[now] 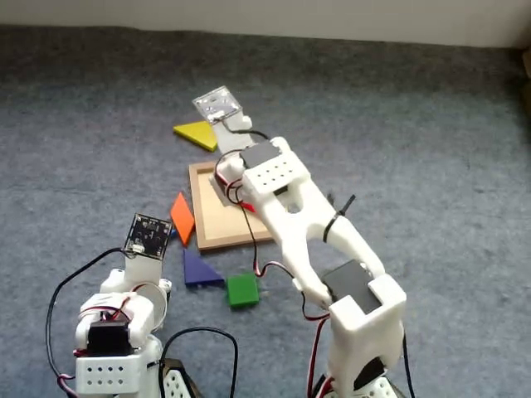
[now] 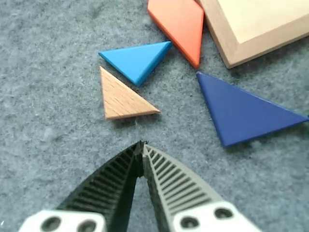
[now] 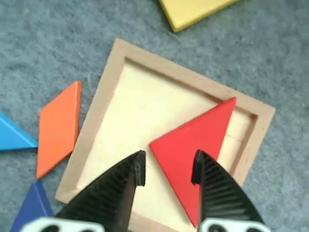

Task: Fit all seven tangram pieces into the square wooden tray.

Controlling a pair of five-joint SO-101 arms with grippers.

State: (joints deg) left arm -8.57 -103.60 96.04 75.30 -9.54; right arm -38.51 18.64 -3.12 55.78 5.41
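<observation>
Grey carpet-like cloth is covering the table point(image 1: 431, 124), and the square wooden tray point(image 3: 96, 116) is lying on it with a red triangular piece point(image 3: 193, 140) sitting inside, one corner at the rim. The right tool point(image 3: 168, 166) is hanging open over that red triangle. The left tool point(image 2: 143, 147) is staying off the tray, closed on nothing, pointing toward a small plain wooden triangle point(image 2: 120, 96) just beside a light blue triangle point(image 2: 136, 60). An orange parallelogram point(image 1: 182, 218) is lying just beside the tray's outer edge, with a dark blue triangle point(image 1: 199, 269) and a green square point(image 1: 242, 290) sitting near it. A yellow triangle point(image 1: 197, 134) is lying beyond the tray's far side.
</observation>
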